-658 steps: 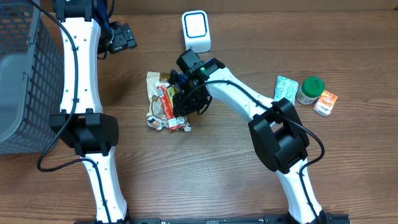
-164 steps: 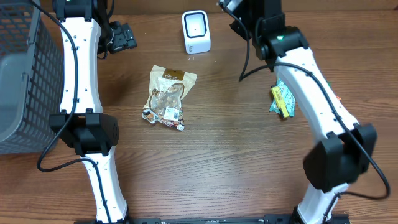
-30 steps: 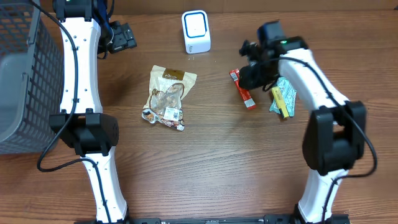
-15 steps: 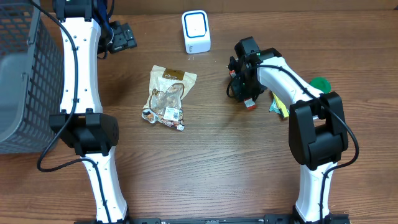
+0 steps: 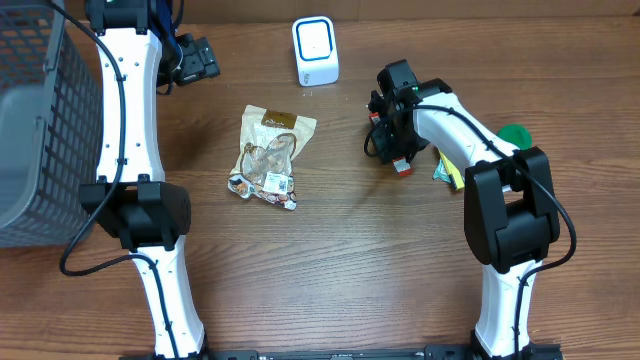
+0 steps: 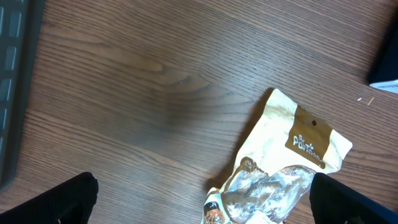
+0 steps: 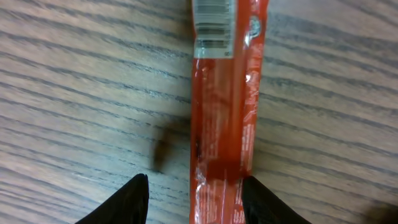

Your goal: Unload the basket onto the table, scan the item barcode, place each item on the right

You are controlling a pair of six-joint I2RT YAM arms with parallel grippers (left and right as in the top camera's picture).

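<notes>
Nearest the arm bases, a beige snack pouch (image 5: 268, 158) is seen lying flat on the wooden worktop (image 5: 330, 260). A brown label with white script is carried at its far end; "The" and a larger word starting "Pa" can be read there. The lower end is clear, crinkled plastic.

To the right of the pouch and well apart from it, a red snack bar (image 7: 224, 124) lies on the wood. A white barcode patch (image 7: 214, 25) is printed at its far end, facing up; the other small print on the wrapper is blurred. The right claw (image 5: 395, 140) is lowered over the bar. Its two fingers are held apart and astride the wrapper, with bare wood showing beside the left finger.

Just right of the bar a teal and yellow packet (image 5: 449, 168) is partly hidden by the arm, and a green lid (image 5: 513, 133) shows behind it.

Farther back stands a white scanner (image 5: 315, 50) with a blue-ringed face. The left claw (image 6: 205, 199) is held wide apart above bare wood to the left of the pouch's far end, with nothing gripped. A grey basket (image 5: 30, 130) sits at the left edge.

A second ago the bar lay mostly uncovered, with the right claw at its right edge. Much earlier the bar lay on the pouch.
</notes>
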